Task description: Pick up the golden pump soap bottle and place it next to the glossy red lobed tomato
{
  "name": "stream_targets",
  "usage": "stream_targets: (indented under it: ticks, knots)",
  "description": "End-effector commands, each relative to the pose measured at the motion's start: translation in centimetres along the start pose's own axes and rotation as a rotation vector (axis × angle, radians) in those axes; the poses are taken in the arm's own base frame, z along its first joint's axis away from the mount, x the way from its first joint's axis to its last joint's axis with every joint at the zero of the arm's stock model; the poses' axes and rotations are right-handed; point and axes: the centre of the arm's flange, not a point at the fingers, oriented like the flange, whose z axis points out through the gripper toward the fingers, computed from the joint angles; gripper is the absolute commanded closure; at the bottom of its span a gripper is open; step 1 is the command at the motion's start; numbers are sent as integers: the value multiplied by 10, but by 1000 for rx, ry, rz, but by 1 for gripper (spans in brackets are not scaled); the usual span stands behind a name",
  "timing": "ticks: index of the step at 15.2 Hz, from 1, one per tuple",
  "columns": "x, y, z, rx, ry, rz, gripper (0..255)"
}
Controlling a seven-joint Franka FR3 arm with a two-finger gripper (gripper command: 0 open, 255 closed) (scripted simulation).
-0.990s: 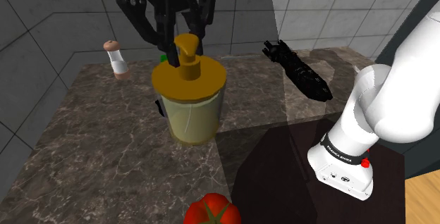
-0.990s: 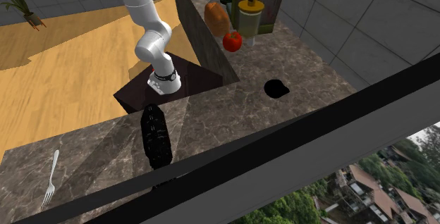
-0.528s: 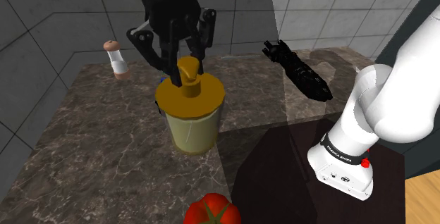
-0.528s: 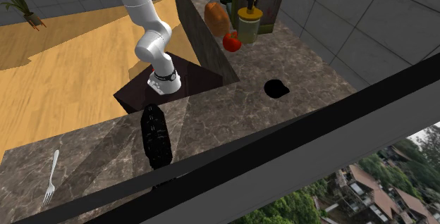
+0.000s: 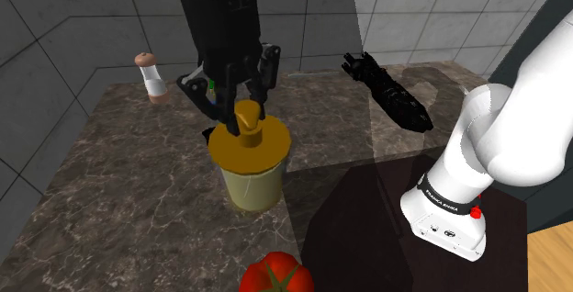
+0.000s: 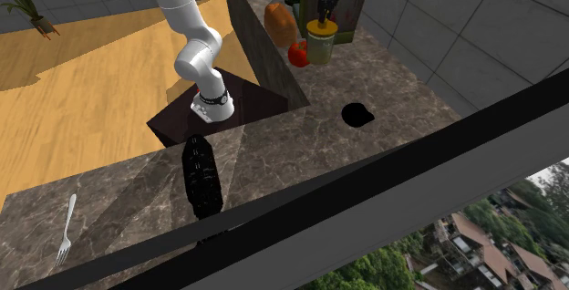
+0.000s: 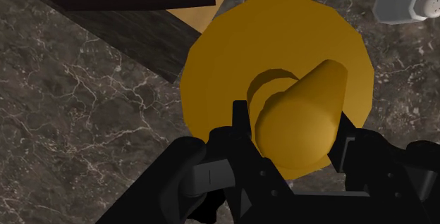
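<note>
Your soap bottle (image 5: 249, 163) has a broad golden disc for a cap, a stubby golden pump head rising from its middle, and a squat, pale yellowish body that looks faintly see-through. It is upright over the dark veined stone counter (image 5: 119, 209). Its base is still above the surface, on its way down. Your gripper (image 5: 242, 121) comes down on it from straight above, and the wrist view shows the two black fingers (image 7: 240, 127) closed in tight on either side of the pump head, clasping it with nothing else between them. The red lobed tomato (image 5: 275, 275) sits on the same counter toward the shoulder view's lower edge, near the bottle but apart from it. In the second exterior view it lies just beside the bottle, on that view's left. Farther off, a small shaker (image 5: 152, 78) with a brownish top stands by the tiled back wall on the shoulder view's left, and a long black knobbly object (image 5: 387, 93) lies on the counter to the right, well apart from the bottle.
</note>
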Motion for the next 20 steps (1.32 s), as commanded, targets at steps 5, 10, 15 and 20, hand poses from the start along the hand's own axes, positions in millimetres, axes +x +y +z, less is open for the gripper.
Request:
stream_targets:
  ticks: [5,10,15,20]
  knots:
    - [3,-3,31,1,1,0,255]
    - [6,-4,57,1,1,0,255]
    - [9,-5,84,1,1,0,255]
    - [12,-7,110,1,1,0,255]
